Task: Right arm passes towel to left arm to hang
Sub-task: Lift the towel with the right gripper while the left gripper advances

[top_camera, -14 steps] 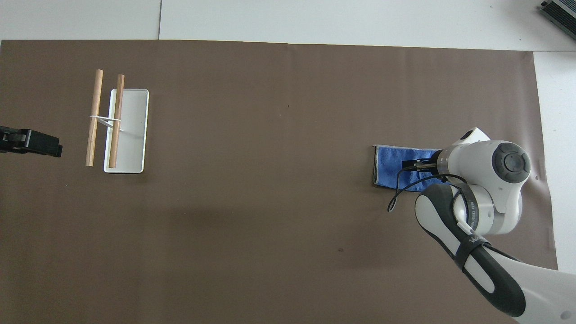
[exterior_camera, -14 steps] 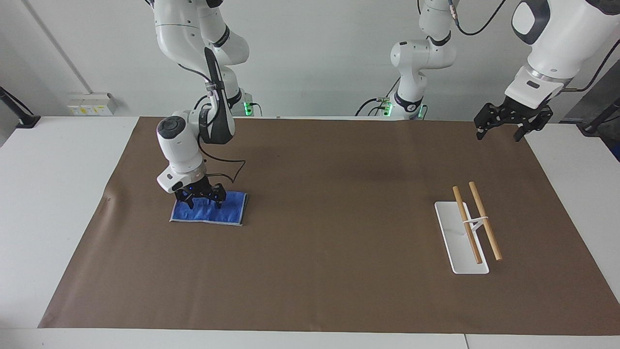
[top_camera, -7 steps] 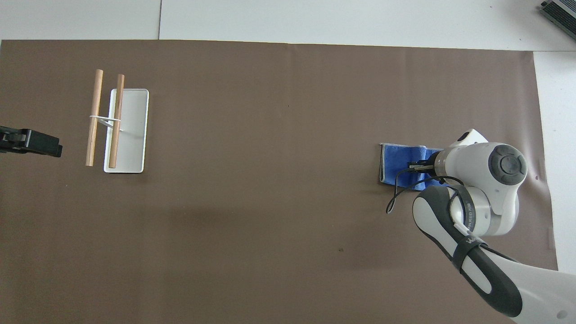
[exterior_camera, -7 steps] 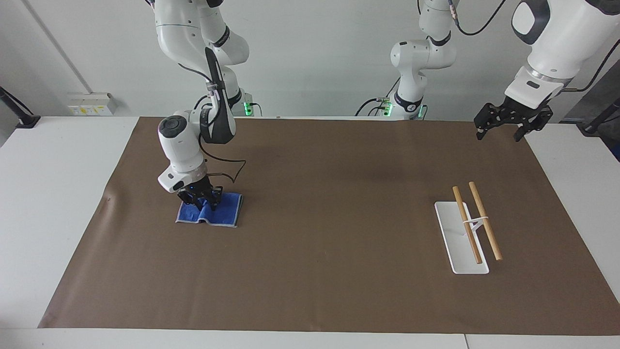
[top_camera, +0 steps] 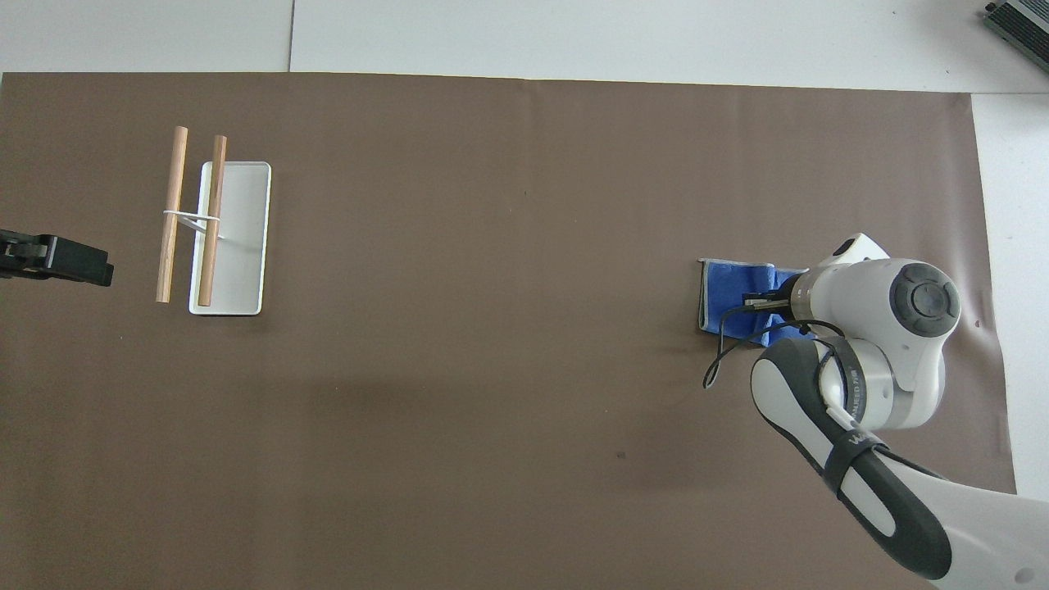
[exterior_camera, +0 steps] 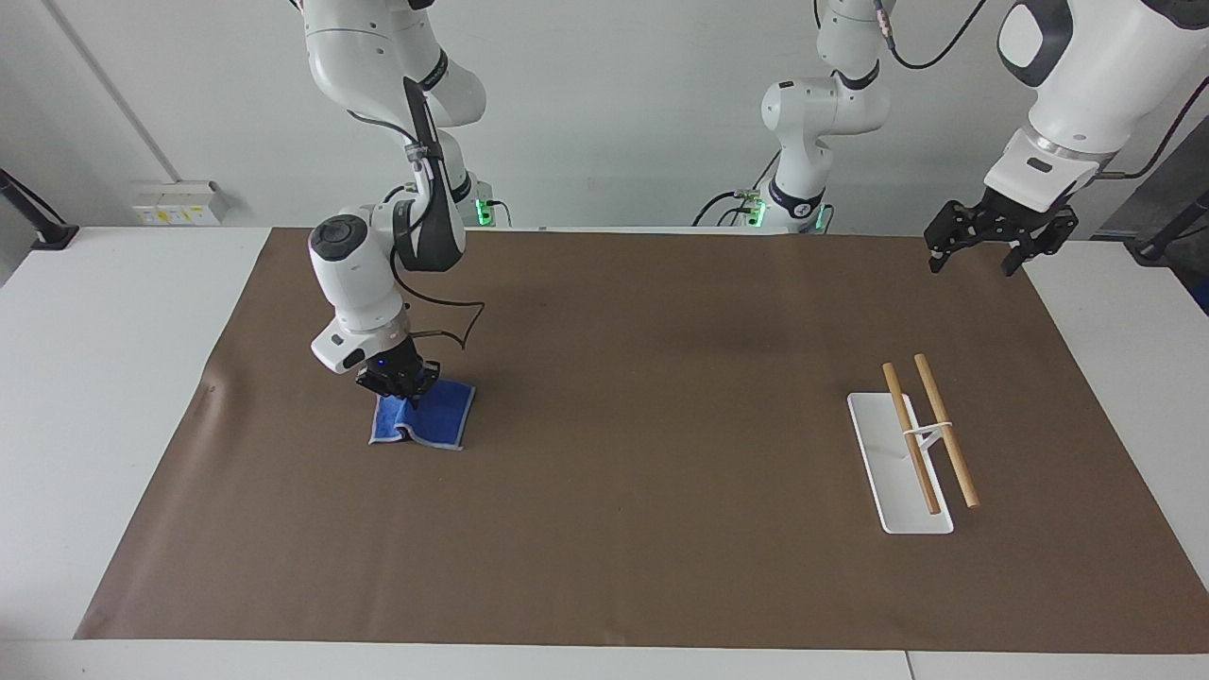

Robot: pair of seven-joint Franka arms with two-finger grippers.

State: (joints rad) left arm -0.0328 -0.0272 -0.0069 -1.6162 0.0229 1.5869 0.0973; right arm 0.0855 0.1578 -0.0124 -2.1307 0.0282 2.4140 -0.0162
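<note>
The bright blue towel [exterior_camera: 425,416] hangs bunched from my right gripper [exterior_camera: 398,385], which is shut on its upper part; its lower edge still touches the brown mat. In the overhead view the towel [top_camera: 729,299] shows partly under the right arm's wrist, and the right gripper [top_camera: 758,300] is mostly covered by that wrist. My left gripper [exterior_camera: 987,238] waits raised over the corner of the mat at the left arm's end, its fingers spread open; in the overhead view only its tip [top_camera: 57,258] shows at the edge.
A white rack base [exterior_camera: 883,472] with two wooden rails [exterior_camera: 945,430] stands at the left arm's end of the brown mat [exterior_camera: 642,425]; it shows in the overhead view too [top_camera: 246,238]. A black cable loops beside the right wrist.
The right gripper closed on the flat towel and lifted, drawing the cloth up into a narrower bunched shape. The left arm has not moved.
</note>
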